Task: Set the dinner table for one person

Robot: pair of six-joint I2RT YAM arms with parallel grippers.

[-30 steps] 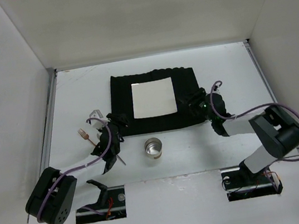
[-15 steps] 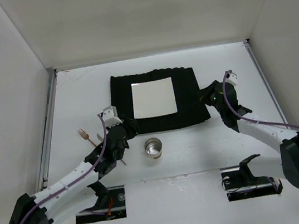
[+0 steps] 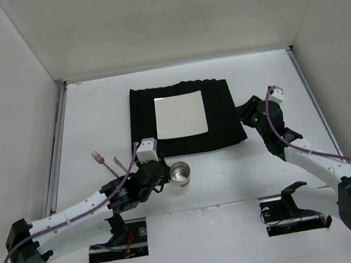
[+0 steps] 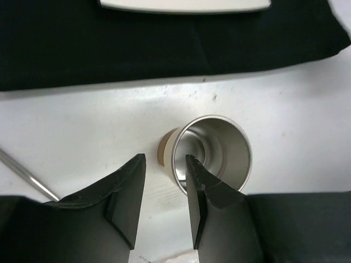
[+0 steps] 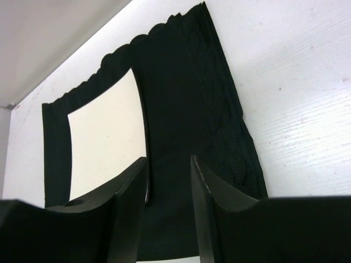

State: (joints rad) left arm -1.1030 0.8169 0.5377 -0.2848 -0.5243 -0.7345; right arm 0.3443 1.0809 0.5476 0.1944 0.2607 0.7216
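The cup (image 3: 180,173) was found upright on the table (image 3: 93,111) spread beneath it. Its left rim was straddled by the left tool (image 4: 164,164), narrowly parted and empty, judged the nearer; the right tool (image 5: 168,161), parted and empty, was seen well right of the cup

Plain white back wall (image 3: 164,14), white side walls (image 3: 3,131), soft even light
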